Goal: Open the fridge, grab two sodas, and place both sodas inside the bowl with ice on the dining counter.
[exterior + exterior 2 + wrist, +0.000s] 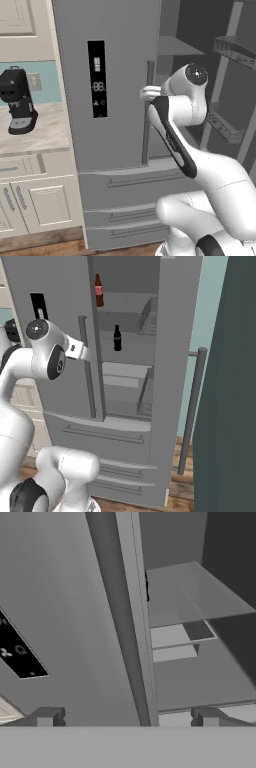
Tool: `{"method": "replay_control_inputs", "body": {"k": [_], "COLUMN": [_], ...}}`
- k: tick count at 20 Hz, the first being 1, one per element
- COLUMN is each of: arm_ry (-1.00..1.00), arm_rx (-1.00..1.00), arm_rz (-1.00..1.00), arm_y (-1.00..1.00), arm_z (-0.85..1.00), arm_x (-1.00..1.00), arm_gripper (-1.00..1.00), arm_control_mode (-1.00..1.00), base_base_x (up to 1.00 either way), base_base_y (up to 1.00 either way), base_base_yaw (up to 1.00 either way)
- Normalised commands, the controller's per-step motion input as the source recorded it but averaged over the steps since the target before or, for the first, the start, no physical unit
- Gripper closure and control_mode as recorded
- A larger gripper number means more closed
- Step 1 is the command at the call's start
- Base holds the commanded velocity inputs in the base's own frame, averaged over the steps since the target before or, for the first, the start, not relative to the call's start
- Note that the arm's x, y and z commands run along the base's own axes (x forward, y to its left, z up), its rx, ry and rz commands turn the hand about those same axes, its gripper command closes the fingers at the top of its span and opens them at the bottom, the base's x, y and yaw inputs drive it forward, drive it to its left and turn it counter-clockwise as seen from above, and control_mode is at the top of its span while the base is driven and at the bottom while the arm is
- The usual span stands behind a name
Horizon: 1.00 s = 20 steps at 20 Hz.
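Note:
The grey fridge has its left door shut and its right door swung open. Two sodas stand inside. One cola bottle with a red label is on the upper shelf, and a second dark bottle is on the shelf below. A sliver of a bottle peeks past the left door's edge. My gripper is open and holds nothing. It points at the inner edge of the shut left door, beside that door's bar handle. The hand is level with the display panel. The bowl with ice and the dining counter are out of view.
A black coffee machine stands on the wall counter above cream cabinets, left of the fridge. The open door's bar handle juts out on the right, with a dark tall panel beyond it. Door bins line the open door.

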Motion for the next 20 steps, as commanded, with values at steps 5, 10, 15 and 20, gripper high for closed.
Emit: {"method": "replay_control_inputs", "body": {"k": [5,10,15,20], "arm_ry": [0.0,0.0,0.0,0.0], "arm_rx": [0.0,0.0,0.0,0.0], "arm_rz": [0.0,0.0,0.0,0.0], "arm_y": [0.0,0.05,0.01,0.0], "arm_z": [0.0,-0.1,-0.17,-0.17], "arm_x": [0.4,0.33,0.33,0.36], "arm_gripper": [-1.0,-1.0,-1.0,-1.0], "arm_control_mode": [-1.0,-1.0,-1.0,-1.0], "base_base_x": [0.0,0.0,0.0,0.0], "base_base_y": [0.0,0.0,0.0,0.0], "base_base_yaw": [0.0,0.0,0.0,0.0]}}
